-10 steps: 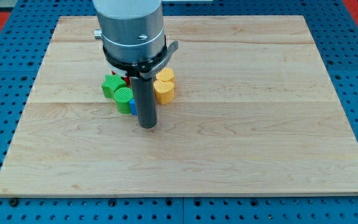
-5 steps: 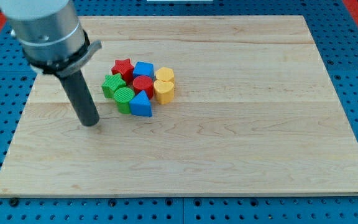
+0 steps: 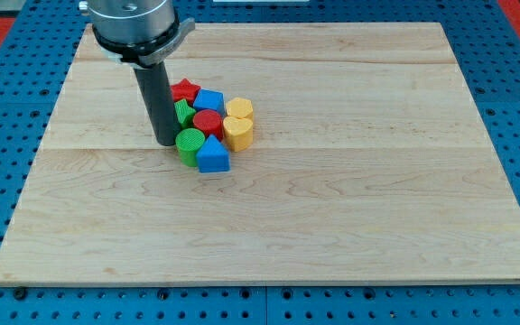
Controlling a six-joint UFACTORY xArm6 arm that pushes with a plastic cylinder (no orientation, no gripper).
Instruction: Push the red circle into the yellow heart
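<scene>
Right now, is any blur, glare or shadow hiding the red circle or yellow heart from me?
Camera view: sharp, evenly lit, no glare. Red circle and yellow heart read clearly, with only soft shadows. My tip sits at the cluster's left, the rod hiding a green block.

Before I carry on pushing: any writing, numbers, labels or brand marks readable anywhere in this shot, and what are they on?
None can be read. The wooden board, the blocks such as the red circle and yellow heart, and the arm's grey housing above my tip show no text.
</scene>
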